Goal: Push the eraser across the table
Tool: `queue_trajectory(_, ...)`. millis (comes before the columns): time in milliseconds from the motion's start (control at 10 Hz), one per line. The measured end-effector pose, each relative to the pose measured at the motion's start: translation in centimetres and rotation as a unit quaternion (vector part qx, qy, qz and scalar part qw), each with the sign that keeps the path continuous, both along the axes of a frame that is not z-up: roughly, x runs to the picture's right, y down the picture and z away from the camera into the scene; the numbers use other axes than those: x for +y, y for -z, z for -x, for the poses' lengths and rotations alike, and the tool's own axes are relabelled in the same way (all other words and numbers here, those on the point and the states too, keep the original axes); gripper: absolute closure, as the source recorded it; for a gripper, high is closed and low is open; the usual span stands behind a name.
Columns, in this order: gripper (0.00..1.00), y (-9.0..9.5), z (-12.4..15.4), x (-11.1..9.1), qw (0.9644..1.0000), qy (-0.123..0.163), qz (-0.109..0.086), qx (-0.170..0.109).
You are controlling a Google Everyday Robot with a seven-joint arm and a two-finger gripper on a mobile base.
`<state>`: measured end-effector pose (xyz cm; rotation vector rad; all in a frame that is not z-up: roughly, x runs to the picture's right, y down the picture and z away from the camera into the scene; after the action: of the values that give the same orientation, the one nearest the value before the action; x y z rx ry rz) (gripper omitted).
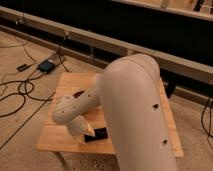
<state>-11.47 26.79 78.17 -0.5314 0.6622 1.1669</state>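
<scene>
Slowly, the eraser point(99, 134) should be pushed straight over the table point(67, 88) by the gripper point(89, 131) beside it — how open it is cannot be told.

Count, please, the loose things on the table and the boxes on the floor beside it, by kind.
Eraser: 1, at the table's near edge, next to the gripper.
Dark rounded thing, mostly hidden by the arm: 1.
Pale cup, at the table's far edge: 1.
Boxes on the floor: 2, one larger, one small.
Total: 5.
</scene>
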Motion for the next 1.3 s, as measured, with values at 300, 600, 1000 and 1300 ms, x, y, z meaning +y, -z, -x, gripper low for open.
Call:
queue_trajectory(300, 0.35, -0.8, -0.9, -0.6, 0.9998, -0.014, -0.001, 0.013)
queue_trajectory(600, 0.35, -1.2, -2.1, -1.1, 0.9992, -0.028, -0.003, 0.026)
queue_trajectory(1000, 0.35, -1.4, -3.9, -1.5, 0.9980, -0.045, -0.003, 0.043)
queue_trajectory(1300, 0.35, -1.7, -5.4, -1.7, 0.9968, -0.056, -0.004, 0.057)
